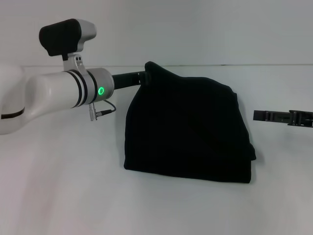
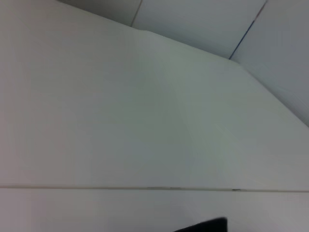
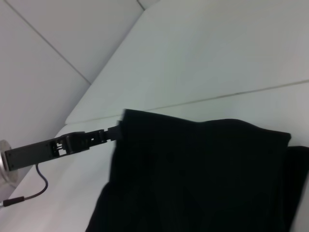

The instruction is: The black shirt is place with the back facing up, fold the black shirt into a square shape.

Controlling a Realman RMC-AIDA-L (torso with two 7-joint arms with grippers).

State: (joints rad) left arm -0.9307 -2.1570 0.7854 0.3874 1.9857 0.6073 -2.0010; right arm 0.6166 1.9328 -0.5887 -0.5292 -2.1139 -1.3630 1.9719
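Observation:
The black shirt [image 1: 186,132] lies folded into a rough rectangle on the white table [image 1: 73,196], right of centre. Its far left corner is lifted into a peak. My left gripper [image 1: 145,77] is shut on that raised corner and holds it above the table. The right wrist view shows the same grip, with the left gripper [image 3: 116,131] at the edge of the shirt [image 3: 193,179]. My right gripper [image 1: 257,116] hovers to the right of the shirt, apart from it, at about mid-height of the fabric.
The table's far edge [image 1: 274,65] meets a plain white wall. The left wrist view shows only the table, the wall and a dark sliver [image 2: 203,226] at the picture's edge. Bare table lies in front of the shirt and to its left.

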